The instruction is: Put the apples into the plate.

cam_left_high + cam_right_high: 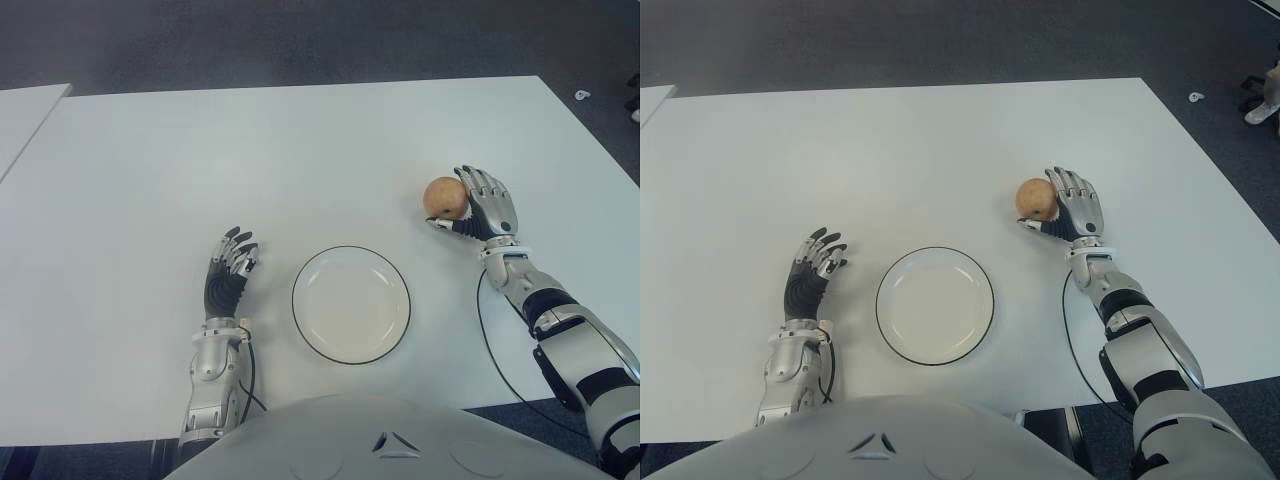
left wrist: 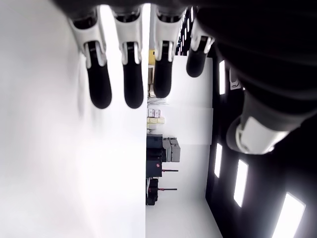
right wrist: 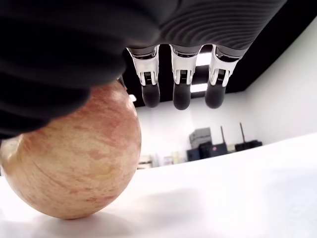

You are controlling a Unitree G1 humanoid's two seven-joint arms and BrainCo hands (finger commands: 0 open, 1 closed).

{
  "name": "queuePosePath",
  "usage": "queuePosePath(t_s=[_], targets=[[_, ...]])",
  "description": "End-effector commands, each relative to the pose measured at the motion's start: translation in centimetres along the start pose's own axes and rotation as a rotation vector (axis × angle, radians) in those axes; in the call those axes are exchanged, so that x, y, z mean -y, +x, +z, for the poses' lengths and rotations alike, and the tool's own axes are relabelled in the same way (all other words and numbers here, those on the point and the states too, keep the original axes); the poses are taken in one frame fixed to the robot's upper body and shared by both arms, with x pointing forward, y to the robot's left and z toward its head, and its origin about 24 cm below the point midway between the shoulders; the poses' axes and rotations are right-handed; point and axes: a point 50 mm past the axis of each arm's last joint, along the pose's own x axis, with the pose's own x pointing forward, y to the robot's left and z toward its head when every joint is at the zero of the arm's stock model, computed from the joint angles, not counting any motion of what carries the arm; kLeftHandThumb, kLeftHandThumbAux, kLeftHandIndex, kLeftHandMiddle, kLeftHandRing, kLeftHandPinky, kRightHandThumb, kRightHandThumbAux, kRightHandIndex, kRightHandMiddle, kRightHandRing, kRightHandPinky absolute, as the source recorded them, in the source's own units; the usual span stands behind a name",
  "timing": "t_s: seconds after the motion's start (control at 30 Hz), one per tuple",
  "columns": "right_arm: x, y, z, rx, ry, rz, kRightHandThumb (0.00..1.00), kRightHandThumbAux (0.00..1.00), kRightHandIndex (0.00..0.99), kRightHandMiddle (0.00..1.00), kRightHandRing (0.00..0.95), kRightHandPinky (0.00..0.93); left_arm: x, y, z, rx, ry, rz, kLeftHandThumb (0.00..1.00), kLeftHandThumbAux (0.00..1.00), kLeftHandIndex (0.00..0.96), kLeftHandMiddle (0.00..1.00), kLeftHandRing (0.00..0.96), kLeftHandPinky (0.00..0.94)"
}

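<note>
One yellow-red apple (image 1: 445, 197) sits on the white table (image 1: 200, 150), to the right of and beyond an empty white plate (image 1: 350, 304) with a dark rim. My right hand (image 1: 484, 207) stands just right of the apple, palm facing it and thumb low against its near side. The right wrist view shows the apple (image 3: 74, 163) resting on the tabletop close under the palm, with the fingers (image 3: 181, 94) straight and not wrapped around it. My left hand (image 1: 231, 262) shows left of the plate, fingers loosely bent and holding nothing.
A second white table's corner (image 1: 25, 110) shows at the far left. Dark floor lies beyond the table's far edge. A black cable (image 1: 490, 330) runs along my right forearm over the table.
</note>
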Motion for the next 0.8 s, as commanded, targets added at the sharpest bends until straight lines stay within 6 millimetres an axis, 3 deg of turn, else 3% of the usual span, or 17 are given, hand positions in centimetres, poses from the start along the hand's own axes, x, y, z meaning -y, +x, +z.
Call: queuePosePath(t_s=[0.03, 0.8], targets=[[-2.59, -2.22, 1.08, 0.06, -0.013, 0.139, 0.387, 0.367, 0.034, 0.106, 0.086, 0.059, 0.12, -0.64, -1.03, -0.07, 0.004, 0.001, 0.413, 0.572, 0.16, 0.233, 0.298, 0.366], [-3.36, -2.93, 1.81, 0.106, -0.003, 0.182, 0.332, 0.423, 0.038, 0.076, 0.059, 0.08, 0.27, -0.92, -0.96, -0.064, -0.004, 0.007, 0.418, 0.565, 0.158, 0.23, 0.295, 0.363]])
